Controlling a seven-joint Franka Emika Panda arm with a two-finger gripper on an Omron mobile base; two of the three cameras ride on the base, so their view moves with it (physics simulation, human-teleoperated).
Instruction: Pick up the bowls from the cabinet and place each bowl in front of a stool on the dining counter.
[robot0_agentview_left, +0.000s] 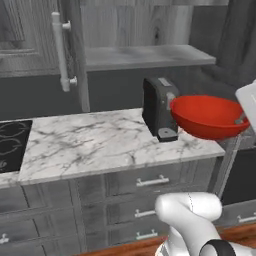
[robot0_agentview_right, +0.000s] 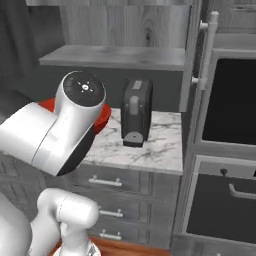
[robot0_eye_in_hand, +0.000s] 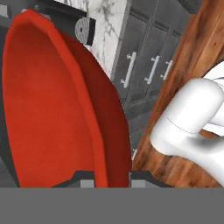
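Red bowl is up in the air, off the right end of the marble worktop, just beside the dark coffee machine. From the left base view the whole bowl shows, rim level, with the white hand at its right rim. The right base view has the arm's big joint covering most of it, only a red sliver peeking out. The hand view shows the gripper pinching the bowl's rim between its two tips, wood floor and drawer fronts below. The cabinet stands open behind, shelf bare, bar handle to the left.
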